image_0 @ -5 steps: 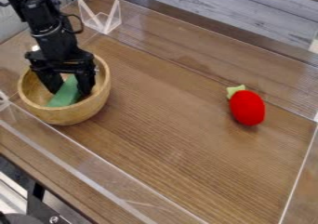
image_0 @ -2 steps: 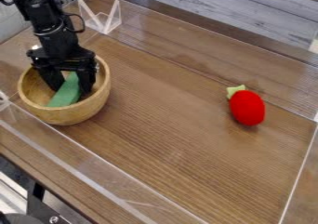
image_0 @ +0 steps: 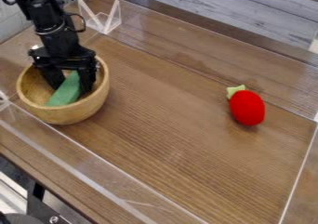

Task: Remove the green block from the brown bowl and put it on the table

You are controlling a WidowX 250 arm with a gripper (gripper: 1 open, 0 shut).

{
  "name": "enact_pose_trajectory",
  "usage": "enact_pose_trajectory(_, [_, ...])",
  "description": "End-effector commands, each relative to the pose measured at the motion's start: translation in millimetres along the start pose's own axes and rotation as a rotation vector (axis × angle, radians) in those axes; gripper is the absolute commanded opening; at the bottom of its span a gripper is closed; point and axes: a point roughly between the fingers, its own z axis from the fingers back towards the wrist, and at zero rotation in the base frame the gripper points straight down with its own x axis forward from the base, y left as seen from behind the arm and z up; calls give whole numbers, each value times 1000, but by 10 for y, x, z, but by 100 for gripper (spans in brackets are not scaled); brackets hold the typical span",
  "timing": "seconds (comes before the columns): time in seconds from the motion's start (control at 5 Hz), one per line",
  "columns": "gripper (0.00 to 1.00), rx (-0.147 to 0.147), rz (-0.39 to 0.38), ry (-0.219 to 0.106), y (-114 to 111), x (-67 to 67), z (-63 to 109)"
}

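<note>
The brown bowl sits at the left of the table. Inside it the green block leans tilted against the bowl's inner wall. My gripper hangs over the bowl from the black arm, reaching down into it. Its dark fingers stand open on either side of the block's upper part, without closing on it. The fingers hide the block's top end.
A red strawberry-shaped object lies at the right of the table. Low clear acrylic walls edge the tabletop, close behind the bowl and along the front. Grey planks run behind the back wall.
The gripper has risen slightly in the bowl around the block. The bowl, block and strawberry have not moved.
</note>
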Motion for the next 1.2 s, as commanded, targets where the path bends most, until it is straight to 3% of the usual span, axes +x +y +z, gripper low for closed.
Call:
enact_pose_trajectory(0.0, [100, 14, 9, -43, 84, 134, 111])
enact_pose_trajectory(0.4, [100, 7, 38, -25, 156, 195, 66])
enact_pose_trajectory(0.6, [0, 6, 44, -24, 151, 192, 82])
enact_pose_trajectory(1.0, [0, -7, 69, -47, 89, 221, 312])
